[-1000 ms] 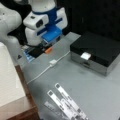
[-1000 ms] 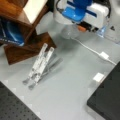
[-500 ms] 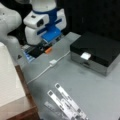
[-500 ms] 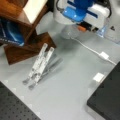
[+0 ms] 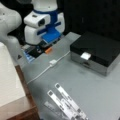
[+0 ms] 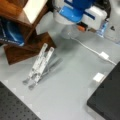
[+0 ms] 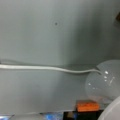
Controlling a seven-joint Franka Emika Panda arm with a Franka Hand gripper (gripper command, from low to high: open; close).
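The gripper (image 5: 46,43), a white and blue hand, hangs low over the grey table's far end in both front views, and its fingers are hidden under the body. Just beneath the gripper (image 6: 71,26) lies a clear round bulb (image 6: 68,32), which in the wrist view sits at the right (image 7: 105,80). A white cable (image 7: 45,68) runs from the bulb to the left. An inline switch (image 5: 53,62) sits on that cable (image 6: 87,47). A small orange block (image 7: 87,106) lies beside the bulb, close to the hand (image 5: 48,50).
A black box (image 5: 97,50) bearing a white tag (image 5: 85,56) stands at the right. A folded metal stand (image 5: 66,102) lies near the front, next to a wooden shelf (image 6: 22,32). A blue packet (image 5: 28,56) lies by the arm's base.
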